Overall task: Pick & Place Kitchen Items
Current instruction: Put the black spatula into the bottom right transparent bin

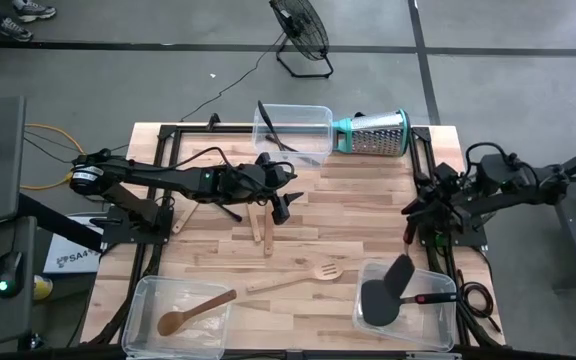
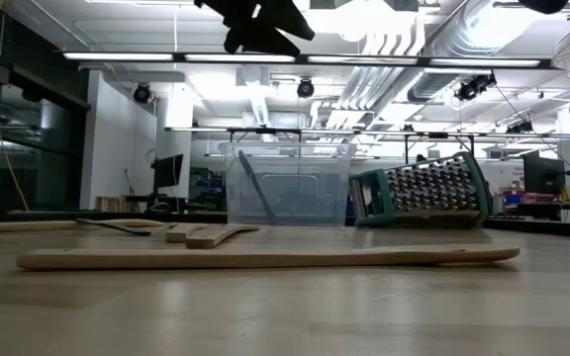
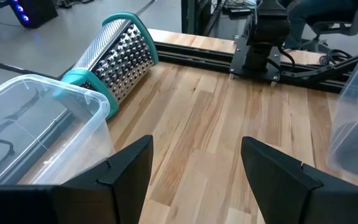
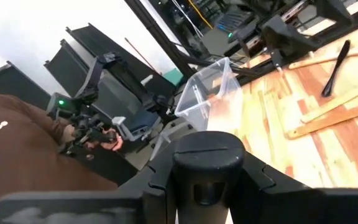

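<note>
My left gripper (image 1: 284, 207) hangs open above the table's middle, over two pale wooden spatulas (image 1: 263, 232) that lie flat. Its fingers (image 3: 129, 168) hold nothing. A wooden slotted fork (image 1: 298, 277) lies flat nearer the front. A wooden spoon (image 1: 193, 310) lies in the near-left bin (image 1: 148, 295). A black spatula lies in the near-right bin (image 1: 448, 325). A thin black tool (image 1: 273, 128) leans in the far bin (image 1: 318, 115). My right gripper (image 1: 411, 210) is drawn back at the table's right edge, shut on a dark rounded thing (image 4: 207, 163). My right gripper has a dark rounded end (image 4: 207, 155) between its two fingers. It is seen end-on, so which part of which utensil this is cannot be told. The gripper points roughly level toward the table's left, well above the tabletop.
A steel cone grater with a teal rim (image 1: 373, 133) lies on its side at the far right beside the far bin. Black frame rails (image 1: 168, 180) run along both table sides. A person in a brown top (image 4: 17, 143) is at the table's near side.
</note>
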{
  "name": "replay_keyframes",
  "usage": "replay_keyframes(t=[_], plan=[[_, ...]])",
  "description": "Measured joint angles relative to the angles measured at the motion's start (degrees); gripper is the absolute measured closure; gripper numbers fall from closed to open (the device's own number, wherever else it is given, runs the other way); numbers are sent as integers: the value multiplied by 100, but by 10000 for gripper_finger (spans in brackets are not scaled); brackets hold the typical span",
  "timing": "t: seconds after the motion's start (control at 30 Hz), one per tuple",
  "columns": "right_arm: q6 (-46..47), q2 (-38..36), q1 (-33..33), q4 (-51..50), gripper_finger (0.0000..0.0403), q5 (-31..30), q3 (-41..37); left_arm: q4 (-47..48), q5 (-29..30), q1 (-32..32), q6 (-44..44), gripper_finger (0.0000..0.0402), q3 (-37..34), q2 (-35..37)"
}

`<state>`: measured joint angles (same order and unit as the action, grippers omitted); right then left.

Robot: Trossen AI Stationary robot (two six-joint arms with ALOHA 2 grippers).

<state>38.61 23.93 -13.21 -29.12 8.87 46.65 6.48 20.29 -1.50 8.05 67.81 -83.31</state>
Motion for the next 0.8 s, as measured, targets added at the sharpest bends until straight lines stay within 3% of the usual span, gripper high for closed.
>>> replay_keyframes(t=[0.47, 0.8], plan=[[213, 741, -2057, -71, 315, -2207, 0, 11, 2, 0, 124, 160, 0, 0], [896, 1610, -3922, 163, 315, -4722, 0, 10, 2, 0, 126, 160, 0, 0]])
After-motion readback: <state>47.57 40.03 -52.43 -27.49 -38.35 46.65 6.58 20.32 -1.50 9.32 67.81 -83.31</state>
